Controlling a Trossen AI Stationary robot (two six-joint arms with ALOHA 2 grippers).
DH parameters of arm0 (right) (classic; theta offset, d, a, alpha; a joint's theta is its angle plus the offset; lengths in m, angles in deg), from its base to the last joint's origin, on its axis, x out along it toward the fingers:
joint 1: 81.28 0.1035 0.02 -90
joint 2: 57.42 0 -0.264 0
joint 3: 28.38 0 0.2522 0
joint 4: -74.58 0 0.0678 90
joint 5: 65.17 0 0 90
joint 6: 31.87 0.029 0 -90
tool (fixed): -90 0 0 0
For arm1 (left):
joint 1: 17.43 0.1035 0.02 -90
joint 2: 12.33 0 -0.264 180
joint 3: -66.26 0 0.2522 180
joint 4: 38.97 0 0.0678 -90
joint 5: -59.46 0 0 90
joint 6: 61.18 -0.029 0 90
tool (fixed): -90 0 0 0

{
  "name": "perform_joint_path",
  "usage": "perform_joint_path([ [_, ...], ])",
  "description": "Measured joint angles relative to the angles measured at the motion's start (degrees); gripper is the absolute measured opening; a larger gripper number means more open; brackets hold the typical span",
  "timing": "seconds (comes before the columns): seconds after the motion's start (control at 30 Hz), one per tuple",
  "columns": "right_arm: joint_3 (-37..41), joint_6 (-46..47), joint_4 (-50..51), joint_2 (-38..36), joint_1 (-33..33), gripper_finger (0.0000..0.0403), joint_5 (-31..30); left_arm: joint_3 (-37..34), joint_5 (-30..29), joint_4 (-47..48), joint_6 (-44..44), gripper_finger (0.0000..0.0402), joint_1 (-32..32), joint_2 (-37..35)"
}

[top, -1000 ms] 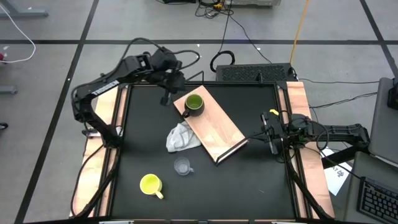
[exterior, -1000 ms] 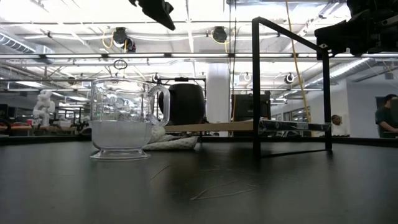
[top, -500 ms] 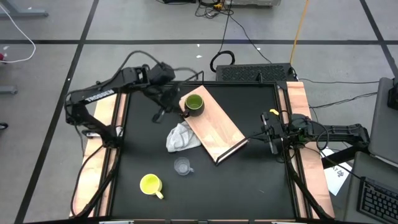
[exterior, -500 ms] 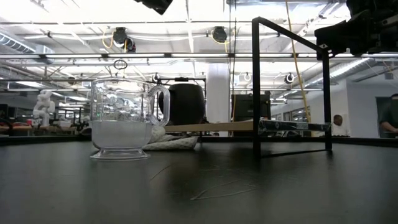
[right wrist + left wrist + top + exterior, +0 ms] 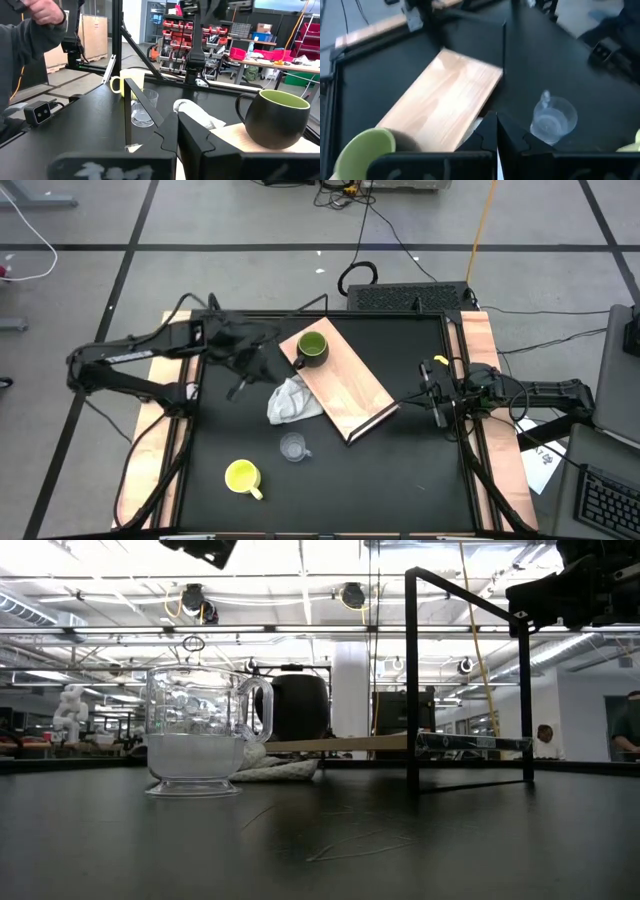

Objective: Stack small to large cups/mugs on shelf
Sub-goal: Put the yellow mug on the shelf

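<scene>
High view, dark green mug (image 5: pixel 312 348) with lime interior, upright on shelf (image 5: pixel 345 387)

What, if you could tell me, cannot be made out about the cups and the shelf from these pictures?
- Yellow mug: absent from the low view; in the right wrist view, partly behind the shelf frame.
- Green mug: a dark silhouette in the low view, partly behind the glass cup.
- White cloth: partly tucked under the shelf in the high view.

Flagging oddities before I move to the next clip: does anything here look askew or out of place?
Two things. The shelf lies at a slant across the table, not square to its edges. A crumpled white cloth lies against the shelf's edge, near the green mug. No spill or damage shows.
</scene>
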Motion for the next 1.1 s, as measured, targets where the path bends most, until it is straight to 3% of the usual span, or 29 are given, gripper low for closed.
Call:
perform_joint_path([
  [0.17, 0.0, 0.0, 0.0, 0.0, 0.0, 0.0, 0.0, -10.6, 4.9, -14.5, 5.7, 0.0, -4.1, -6.8],
  [0.4, 0.0, 0.0, 0.0, 0.0, 0.0, 0.0, 0.0, -22.4, 3.5, -29.3, 13.6, 0.0, -11.8, -11.8],
  [0.8, 0.0, 0.0, 0.0, 0.0, 0.0, 0.0, 0.0, -35.7, -16.7, -44.6, 18.1, 0.0, -26.5, -12.6],
  [1.1, 0.0, 0.0, 0.0, 0.0, 0.0, 0.0, 0.0, -38.6, -22.1, -47.8, 20.6, 0.0, -30.9, -12.7],
])
